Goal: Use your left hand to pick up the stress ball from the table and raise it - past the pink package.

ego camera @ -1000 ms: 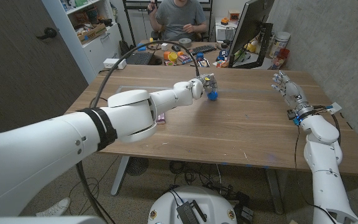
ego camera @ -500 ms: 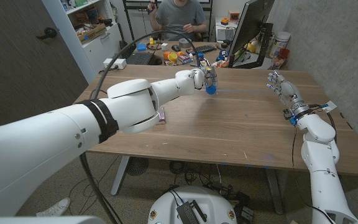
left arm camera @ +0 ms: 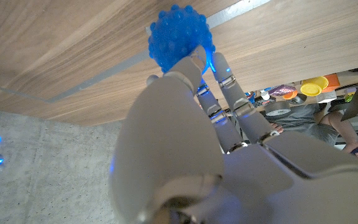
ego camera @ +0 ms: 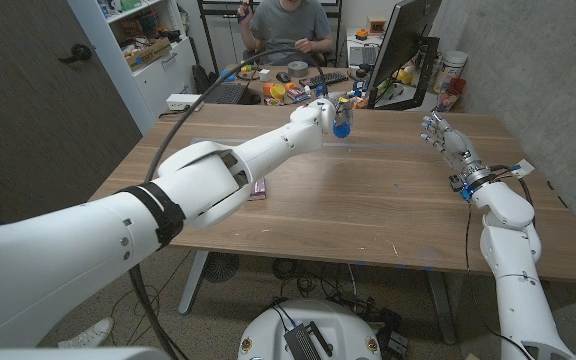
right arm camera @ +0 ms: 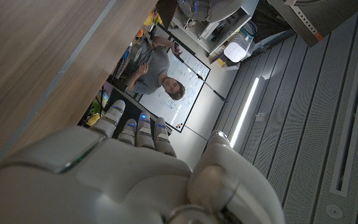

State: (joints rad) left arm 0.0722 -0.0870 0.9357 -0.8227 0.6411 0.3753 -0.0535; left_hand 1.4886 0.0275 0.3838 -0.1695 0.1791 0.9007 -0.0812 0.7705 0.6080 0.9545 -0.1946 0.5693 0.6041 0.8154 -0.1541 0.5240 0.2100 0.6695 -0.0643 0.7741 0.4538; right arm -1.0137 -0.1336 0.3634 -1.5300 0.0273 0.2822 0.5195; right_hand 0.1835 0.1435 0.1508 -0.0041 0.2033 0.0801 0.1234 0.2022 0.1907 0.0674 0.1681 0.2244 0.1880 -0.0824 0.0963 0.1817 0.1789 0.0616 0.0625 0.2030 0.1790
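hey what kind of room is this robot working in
Most likely an office or robotics lab. Beyond the wooden table, a person sits at a cluttered desk with a keyboard, a large monitor stands at the table's far side, and shelves of supplies line the wall.

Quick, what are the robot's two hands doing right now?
Left hand: holding the bumpy blue rubber stress ball, lifted above the wooden table.
Right hand: open, holding nothing, fingers apart.
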